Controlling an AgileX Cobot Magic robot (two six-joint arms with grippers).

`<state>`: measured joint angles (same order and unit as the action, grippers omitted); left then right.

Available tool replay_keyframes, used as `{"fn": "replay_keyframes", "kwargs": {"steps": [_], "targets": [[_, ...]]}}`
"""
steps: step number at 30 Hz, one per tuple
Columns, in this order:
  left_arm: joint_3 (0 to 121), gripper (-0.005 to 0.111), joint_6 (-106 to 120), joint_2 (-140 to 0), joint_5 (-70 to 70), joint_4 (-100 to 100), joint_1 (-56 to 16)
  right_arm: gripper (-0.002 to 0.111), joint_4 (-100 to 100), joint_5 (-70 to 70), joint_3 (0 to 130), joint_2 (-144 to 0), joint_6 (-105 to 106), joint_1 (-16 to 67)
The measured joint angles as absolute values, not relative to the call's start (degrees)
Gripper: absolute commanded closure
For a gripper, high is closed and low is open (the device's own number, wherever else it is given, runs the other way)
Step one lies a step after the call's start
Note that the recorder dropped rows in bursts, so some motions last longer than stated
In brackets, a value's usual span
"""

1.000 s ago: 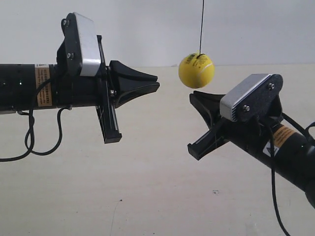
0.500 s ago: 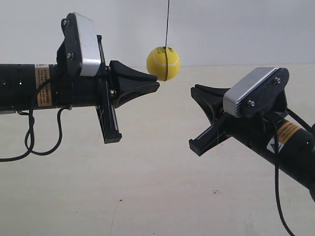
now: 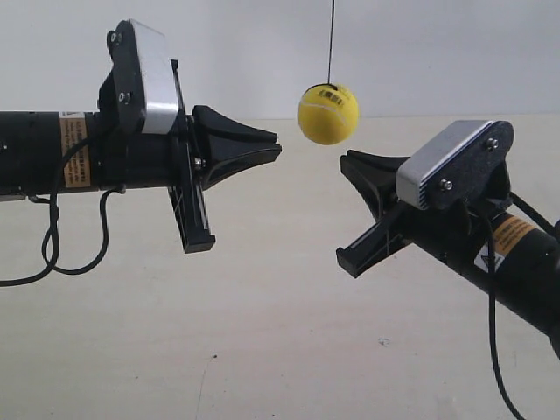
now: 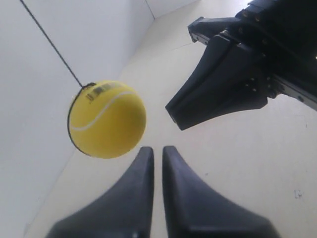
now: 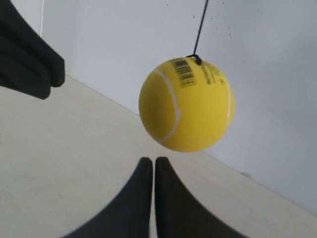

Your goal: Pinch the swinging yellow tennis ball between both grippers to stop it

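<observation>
Left gripper [image 3: 273,147]: on the arm at the exterior view's left (the left wrist view, with the other gripper opposite, confirms it); held level, tip aimed across the gap, so it can serve as one face of the pinch. Its fingers [image 4: 143,198] lie together with only a thin slit between them, making one blunt wedge to press with.

Ball [image 3: 327,114]: hangs on its string [image 3: 332,39] in the gap, free of both tips, a little above them and nearer the right one; in the left wrist view [image 4: 106,119] it sits just off the fingertips.

Right gripper [image 3: 348,162]: held roughly level, probably to meet the ball from the side. Its fingers [image 5: 148,198] are also pressed together.

Table [image 3: 262,332]: well below, plays no part.

Judgement: pinch not yet made; both tips need to converge at the ball's height.
</observation>
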<state>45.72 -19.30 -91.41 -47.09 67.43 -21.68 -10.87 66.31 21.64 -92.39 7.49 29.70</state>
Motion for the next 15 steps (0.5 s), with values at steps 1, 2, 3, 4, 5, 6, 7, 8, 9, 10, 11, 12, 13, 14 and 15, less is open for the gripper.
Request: {"fn": "replay_keyframes", "kwargs": {"steps": [1,2,3,4,5,6,7,8,9,10,11,12,13,14,15], "targets": [[45.72,0.102,-19.3,-91.41,-47.09,67.43,-21.68,0.108,-10.87,66.42,21.64,-92.39,7.63,29.7],[45.72,0.102,-19.3,-91.41,-47.09,67.43,-21.68,0.108,-10.87,66.54,21.64,-92.29,7.81,29.7],[45.72,0.102,-19.3,-91.41,-47.09,67.43,-21.68,0.108,-10.87,66.69,21.64,-92.29,7.93,29.7],[45.72,0.102,-19.3,-91.41,-47.09,67.43,-21.68,0.108,-10.87,66.67,21.64,-92.29,8.29,29.7],[45.72,0.102,-19.3,-91.41,-47.09,67.43,-21.68,0.108,-10.73,66.67,21.64,-92.29,8.41,29.7],[45.72,0.102,-19.3,-91.41,-47.09,67.43,-21.68,0.108,-10.27,66.67,21.64,-92.29,8.69,29.7],[45.72,0.102,-19.3,-91.41,-46.97,67.43,-21.68,0.108,-9.54,66.67,21.64,-92.29,8.81,29.7],[45.72,0.102,-19.3,-91.41,-46.82,67.43,-21.68,0.108,-9.01,66.67,21.64,-92.29,8.96,29.7],[45.72,0.102,-19.3,-91.41,-46.65,67.43,-21.68,0.108,-8.33,66.67,21.64,-92.29,9.11,29.7],[45.72,0.102,-19.3,-91.41,-46.47,67.43,-21.68,0.108,-7.92,66.67,21.64,-92.29,9.31,29.7],[45.72,0.102,-19.3,-91.41,-46.29,67.43,-21.68,0.108,-7.65,66.67,21.64,-92.29,9.43,29.7],[45.72,0.102,-19.19,-91.41,-46.15,67.43,-21.68,0.108,-7.52,66.76,21.64,-92.29,9.58,29.7],[45.72,0.102,-19.19,-91.41,-45.93,67.43,-21.68,0.108,-7.31,66.76,21.64,-92.29,9.58,29.7],[45.72,0.102,-19.19,-91.41,-45.82,67.43,-21.68,0.108,-7.27,66.8,21.64,-92.29,9.58,29.7],[45.72,0.102,-19.19,-91.41,-45.58,67.43,-21.68,0.108,-7.27,67.13,21.64,-92.29,9.7,29.7]]}}
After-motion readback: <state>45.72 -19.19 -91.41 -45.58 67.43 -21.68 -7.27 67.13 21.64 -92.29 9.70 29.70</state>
